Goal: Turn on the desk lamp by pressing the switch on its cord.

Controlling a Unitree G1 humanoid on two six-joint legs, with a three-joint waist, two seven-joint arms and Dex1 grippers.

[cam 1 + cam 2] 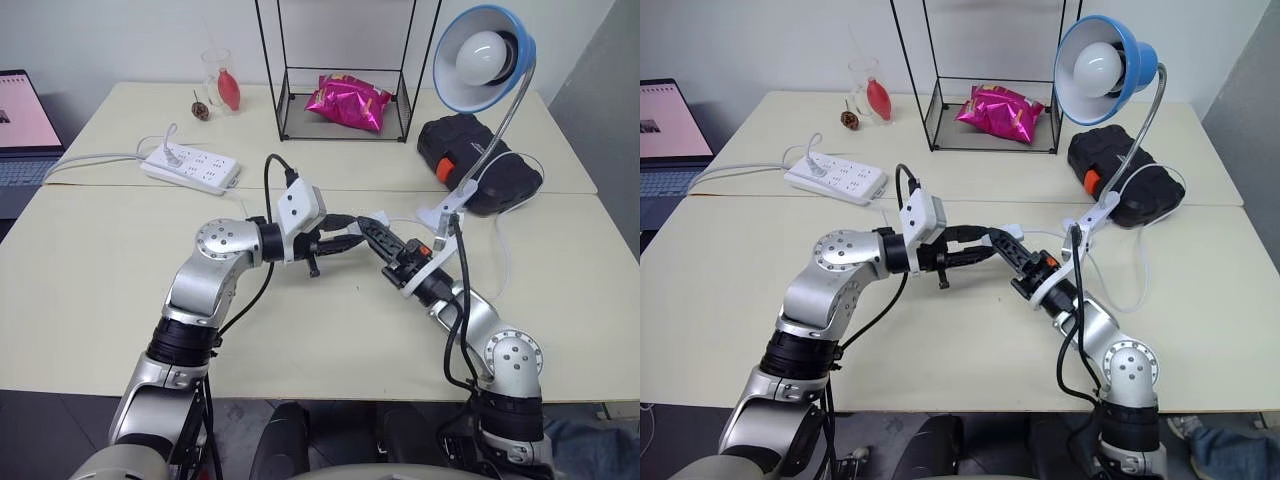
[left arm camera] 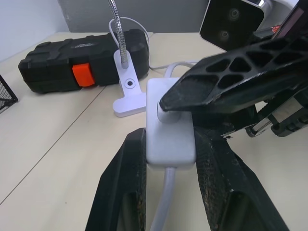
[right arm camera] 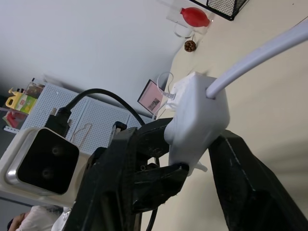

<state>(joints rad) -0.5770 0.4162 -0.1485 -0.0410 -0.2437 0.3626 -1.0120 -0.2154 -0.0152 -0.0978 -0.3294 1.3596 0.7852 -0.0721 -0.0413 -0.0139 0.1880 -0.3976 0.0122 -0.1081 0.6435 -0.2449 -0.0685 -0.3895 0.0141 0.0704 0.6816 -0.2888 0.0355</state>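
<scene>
At the centre of the left eye view the two grippers meet above the pale table (image 1: 100, 300). The left gripper (image 2: 169, 159) is closed on the switch (image 2: 169, 137), its two black fingers (image 2: 126, 178) pressing the white oblong housing from both sides and holding it off the tabletop. The right gripper (image 3: 187, 159) straddles the same switch: one black finger (image 2: 231, 84) lies across the top of the housing, touching it, while the other stands apart on the far side, so its jaws are parted around the switch rather than clamped.

The cord (image 2: 164, 202) leaves the switch at both ends; one run loops across the table at centre right of the frame toward the lamp's white clip base (image 1: 445, 212). The desk lamp (image 1: 484, 58) stands at upper right, its blue shade facing the camera, its silver gooseneck (image 1: 505, 125) curving down to the clip.

Just behind the clip lies a black case with an orange latch (image 1: 478, 160). A white power strip (image 1: 190, 166) sits at upper left, a wire rack holding a pink foil bag (image 1: 347, 100) at upper centre.
</scene>
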